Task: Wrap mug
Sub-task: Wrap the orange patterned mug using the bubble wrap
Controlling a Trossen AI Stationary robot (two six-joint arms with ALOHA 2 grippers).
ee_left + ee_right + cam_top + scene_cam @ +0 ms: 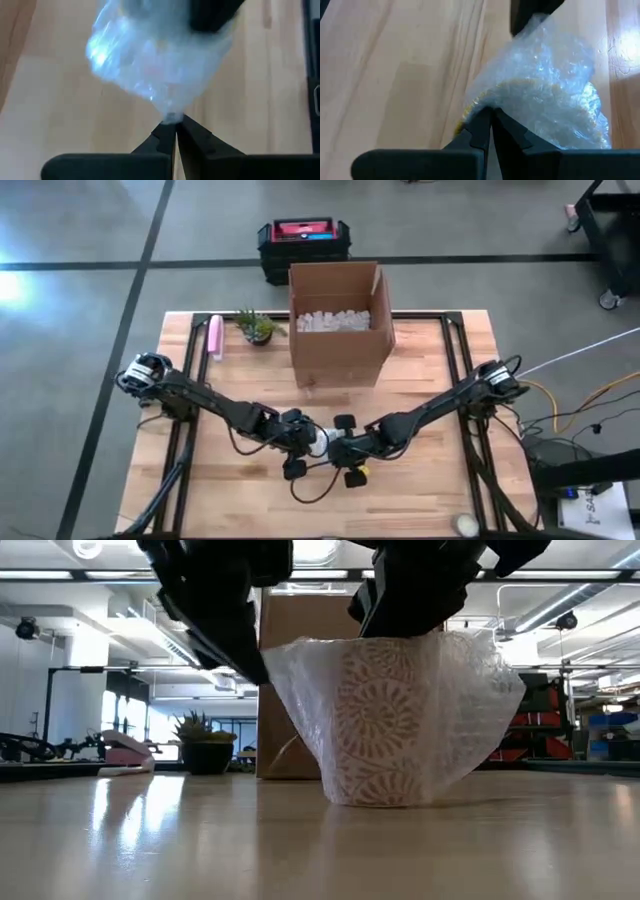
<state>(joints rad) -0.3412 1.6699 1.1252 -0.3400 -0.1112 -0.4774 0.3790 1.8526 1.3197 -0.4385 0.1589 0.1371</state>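
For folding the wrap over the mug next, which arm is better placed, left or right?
Neither clearly. The left tool and the right tool are both shut on the wrap, on opposite sides of the mug. Perhaps the right, whose pinch appears closer to the mug.

From the high view I see the tabletop [420, 480] open along the lower edge of the frame and at lower left and lower right, bare wood beyond both arms. The middle is crowded: the left gripper [297, 442] and right gripper [345, 450] meet there, both pinched onto the bubble wrap [460, 700] around the mug [385, 725], so nothing passes between them. Behind, at upper centre, the cardboard box [338, 320] blocks the far side. At upper left the potted plant [258, 328] and a pink object [214, 337] stand near the edge, leaving a gap toward the box.
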